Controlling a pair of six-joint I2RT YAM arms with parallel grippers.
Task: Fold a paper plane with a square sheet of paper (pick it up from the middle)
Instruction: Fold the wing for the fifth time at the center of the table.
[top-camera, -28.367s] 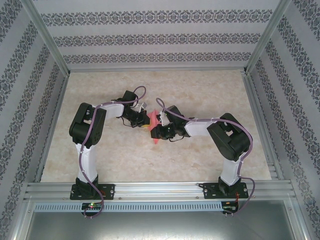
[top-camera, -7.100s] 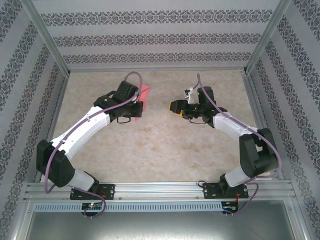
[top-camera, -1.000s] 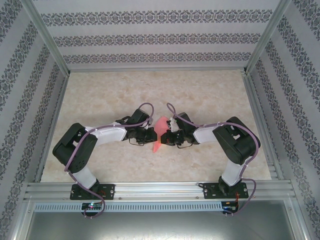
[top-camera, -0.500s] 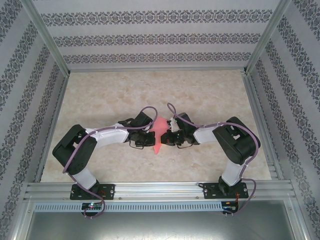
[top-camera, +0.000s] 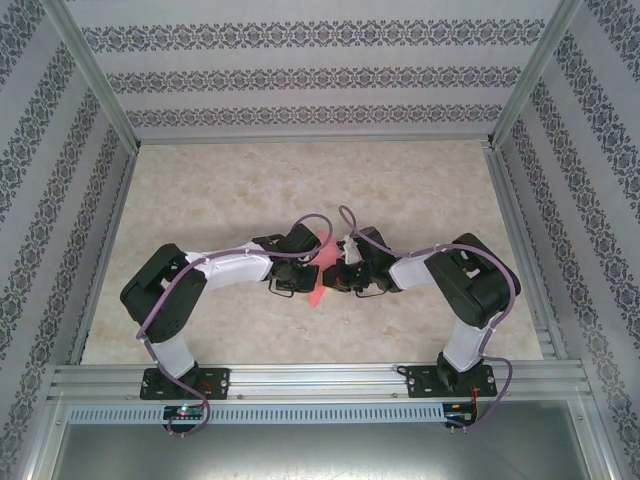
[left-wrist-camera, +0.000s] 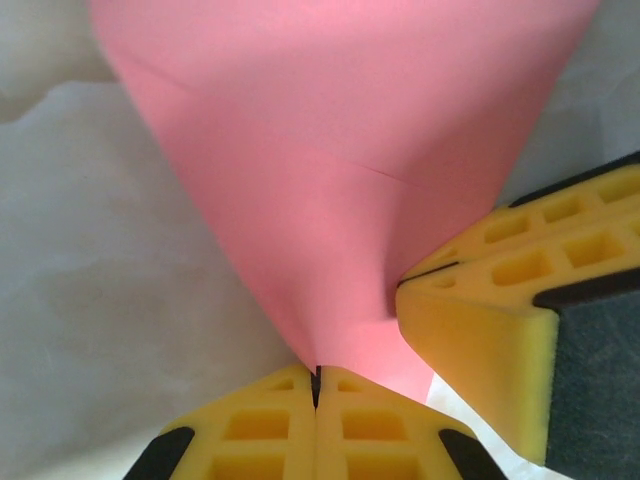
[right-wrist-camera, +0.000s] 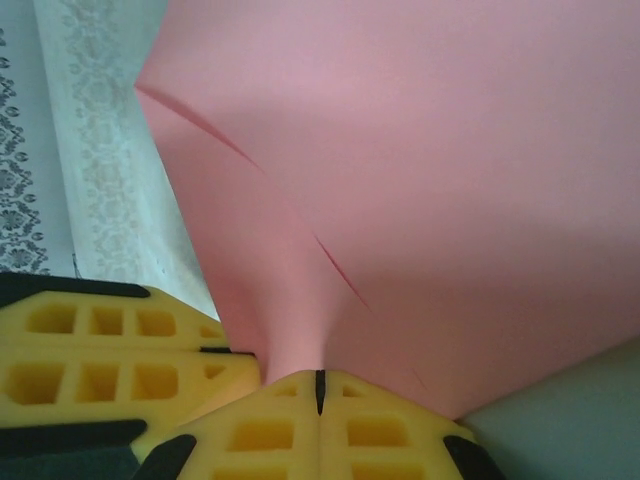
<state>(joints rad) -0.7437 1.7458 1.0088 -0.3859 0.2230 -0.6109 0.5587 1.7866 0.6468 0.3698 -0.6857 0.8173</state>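
A pale marbled tabletop (top-camera: 400, 190) lies between walls of patterned wallpaper (top-camera: 320, 75), and the two arms meet near its middle. The thin salmon-pink sheet of paper (top-camera: 314, 288), creased and tapering to a narrow end, is held between them. The left gripper (left-wrist-camera: 316, 385) is pinched tight on that narrow end. The right gripper (right-wrist-camera: 320, 385) is clamped on the paper just beside it.

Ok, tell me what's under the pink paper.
The folded pink paper is pinched by the left pincer and right pincer; beige table shows around it. The patch directly beneath is covered.
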